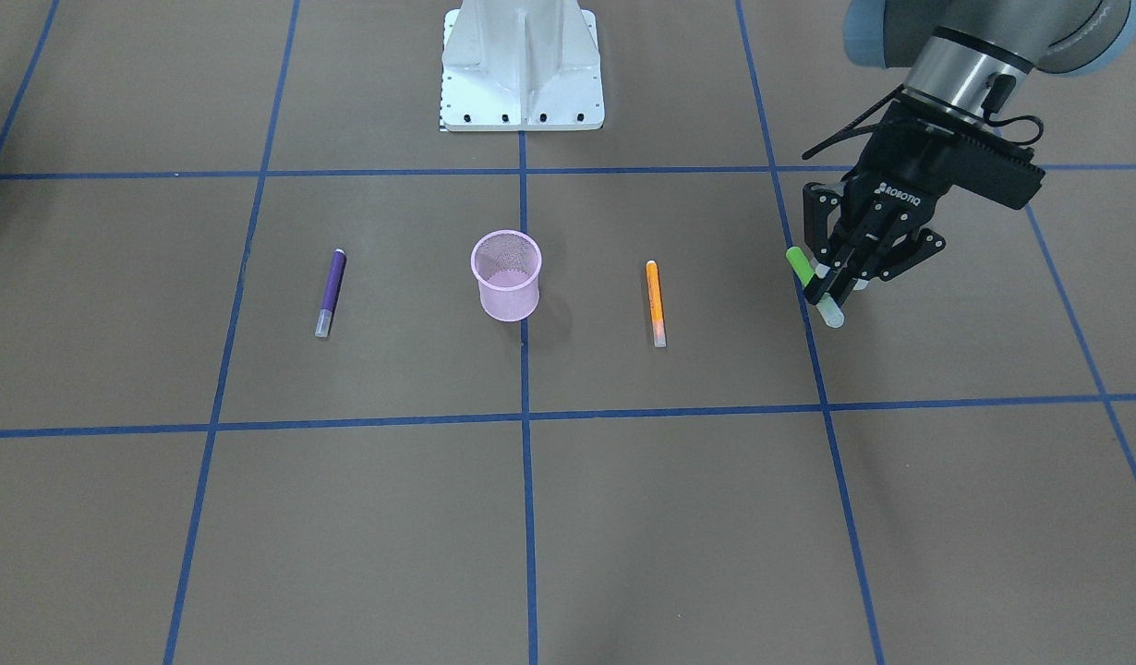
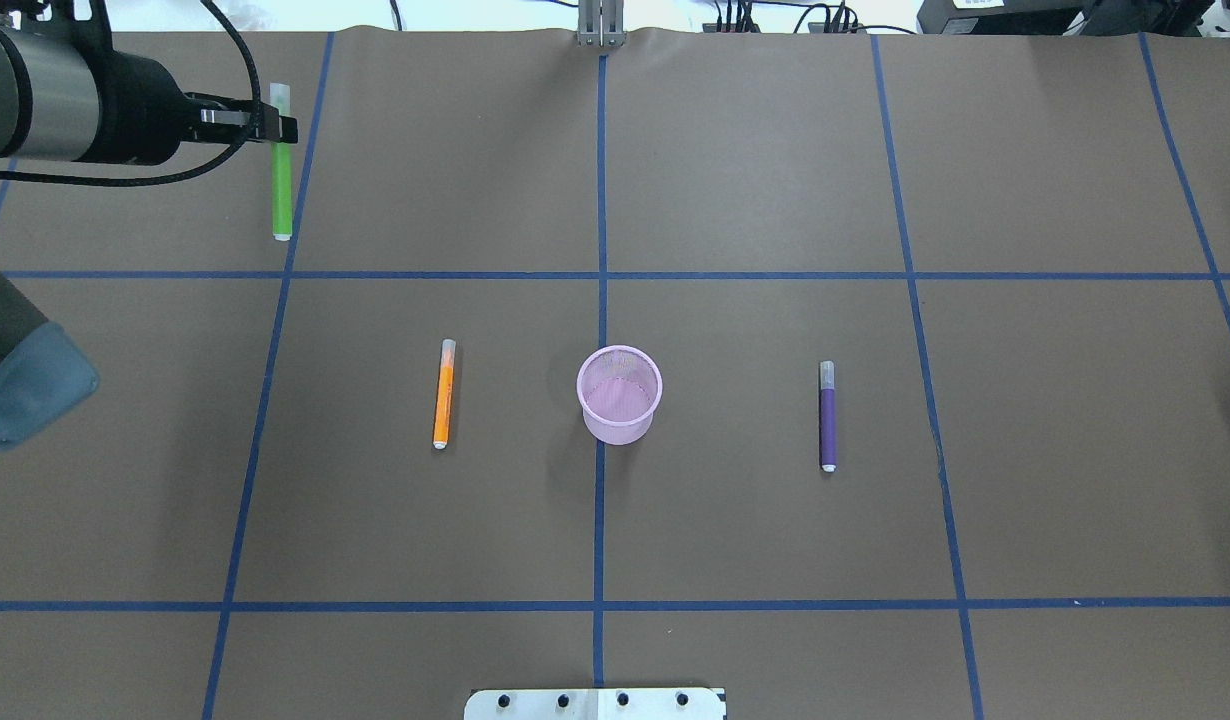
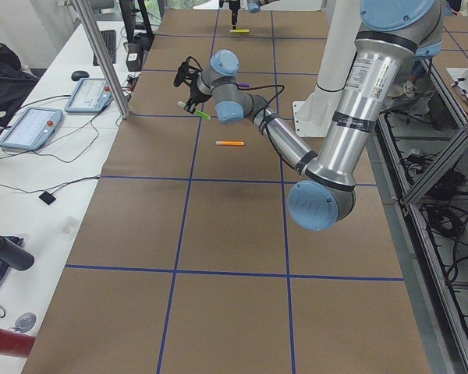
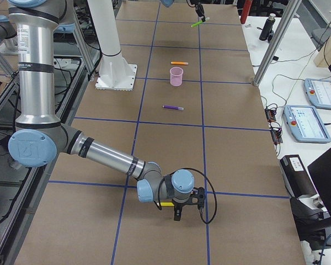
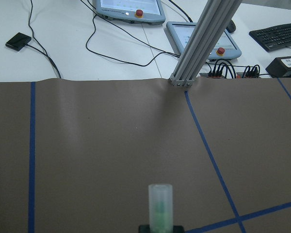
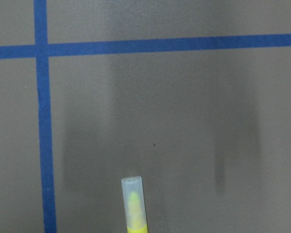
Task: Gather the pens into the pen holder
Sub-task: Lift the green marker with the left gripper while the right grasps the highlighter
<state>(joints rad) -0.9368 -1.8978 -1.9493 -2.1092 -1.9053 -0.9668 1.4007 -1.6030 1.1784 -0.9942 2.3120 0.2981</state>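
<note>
My left gripper [image 1: 831, 277] is shut on the green pen [image 2: 281, 190] near its cap end and holds it above the table's far left; its pale cap shows in the left wrist view [image 5: 160, 204]. The pink mesh pen holder [image 2: 620, 393] stands upright at the table's middle. The orange pen [image 2: 443, 393] lies to its left and the purple pen [image 2: 827, 416] to its right. My right gripper [image 4: 179, 207] is low over the far right end by the yellow pen [image 6: 134, 204]; it is open.
The robot's white base plate [image 2: 595, 703] sits at the near edge. An aluminium post [image 5: 199, 43] stands at the far edge, with teach pendants [image 5: 131, 8] and cables on the white bench beyond it. Blue tape lines grid the brown table [image 2: 775, 180].
</note>
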